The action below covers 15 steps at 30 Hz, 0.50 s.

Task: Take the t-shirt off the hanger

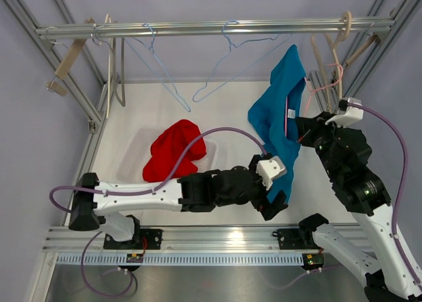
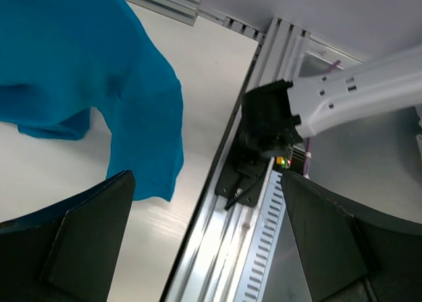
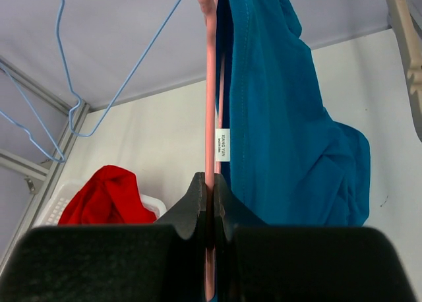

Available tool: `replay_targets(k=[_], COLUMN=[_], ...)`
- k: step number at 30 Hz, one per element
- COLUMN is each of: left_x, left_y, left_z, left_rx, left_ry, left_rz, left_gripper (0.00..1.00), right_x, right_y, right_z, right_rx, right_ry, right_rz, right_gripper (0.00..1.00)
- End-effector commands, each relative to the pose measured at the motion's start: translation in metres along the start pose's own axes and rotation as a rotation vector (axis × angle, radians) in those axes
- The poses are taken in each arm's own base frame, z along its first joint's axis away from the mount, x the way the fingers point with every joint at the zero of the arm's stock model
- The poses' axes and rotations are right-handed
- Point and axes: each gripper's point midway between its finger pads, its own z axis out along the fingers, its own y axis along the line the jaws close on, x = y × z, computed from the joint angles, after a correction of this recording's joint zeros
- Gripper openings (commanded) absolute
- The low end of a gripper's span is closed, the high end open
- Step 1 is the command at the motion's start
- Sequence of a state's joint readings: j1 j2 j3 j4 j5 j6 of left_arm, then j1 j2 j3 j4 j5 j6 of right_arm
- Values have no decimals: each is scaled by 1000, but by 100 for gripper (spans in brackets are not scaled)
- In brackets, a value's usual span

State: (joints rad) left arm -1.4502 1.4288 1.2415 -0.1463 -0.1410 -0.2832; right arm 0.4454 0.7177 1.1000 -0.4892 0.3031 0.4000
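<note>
A blue t-shirt point(image 1: 280, 111) hangs on a pink hanger point(image 1: 323, 84) held off the rail by my right gripper, its lower part drooping toward the table. My right gripper point(image 1: 304, 127) is shut on the pink hanger's wire point(image 3: 210, 84), which runs straight up between the jaws point(image 3: 213, 183), with the blue t-shirt point(image 3: 283, 117) draped just right of it. My left gripper point(image 1: 275, 208) sits low beside the shirt's bottom hem, open, with nothing between its fingers point(image 2: 206, 183). The shirt's hem point(image 2: 79, 64) lies close beside the left gripper, apart from it.
A red garment point(image 1: 175, 150) lies in a white basket point(image 3: 155, 203) at centre left. Two blue wire hangers point(image 1: 158, 58) point(image 1: 227, 58) hang from the overhead rail point(image 1: 198, 29). Wooden hangers point(image 1: 330, 51) hang at the right end. The aluminium front rail point(image 2: 231, 249) and the right arm's base point(image 2: 264, 130) lie below the left gripper.
</note>
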Motion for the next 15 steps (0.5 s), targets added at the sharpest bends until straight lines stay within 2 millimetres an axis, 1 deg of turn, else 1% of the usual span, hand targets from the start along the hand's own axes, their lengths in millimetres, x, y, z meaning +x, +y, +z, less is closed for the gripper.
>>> replay_targets(k=[1, 2, 3, 4, 5, 6, 8, 10, 11, 12, 13, 14, 15], left_x=[-52, -43, -51, -49, -48, -51, -53, -55, -53, -52, -49, -46, -45], left_y=[-3, -2, -4, 3, 5, 7, 10, 7, 6, 4, -1, -5, -8], left_z=[20, 34, 39, 44, 47, 52, 54, 58, 60, 61, 60, 59, 57], left_rx=[-42, -53, -55, -89, -108, -128, -146, -134, -130, -120, -108, -100, -95], left_ry=[-146, -118, -130, -120, -113, -118, -125, -125, -121, -118, -113, -108, -107], left_rz=[29, 42, 45, 56, 62, 65, 75, 81, 82, 82, 78, 82, 90], left_gripper=[99, 99, 99, 99, 99, 99, 99, 94, 74, 58, 45, 27, 21], right_x=[-42, -45, -48, -49, -53, -52, -58, -62, -64, -65, -66, -70, -72], right_y=[20, 21, 22, 24, 25, 25, 27, 28, 29, 29, 28, 28, 27], right_z=[-23, -28, -31, -36, -41, -43, -52, -59, -61, -62, -63, -65, -66], right_rx=[-82, -92, -105, -123, -134, -137, -158, -174, -178, -179, -176, -175, -171], right_ry=[-106, -116, -123, -126, -135, -130, -148, -162, -167, -170, -171, -180, -187], right_rz=[60, 62, 65, 69, 71, 69, 75, 75, 75, 72, 69, 64, 63], right_gripper=[0, 0, 0, 0, 0, 0, 0, 0, 0, 0, 0, 0, 0])
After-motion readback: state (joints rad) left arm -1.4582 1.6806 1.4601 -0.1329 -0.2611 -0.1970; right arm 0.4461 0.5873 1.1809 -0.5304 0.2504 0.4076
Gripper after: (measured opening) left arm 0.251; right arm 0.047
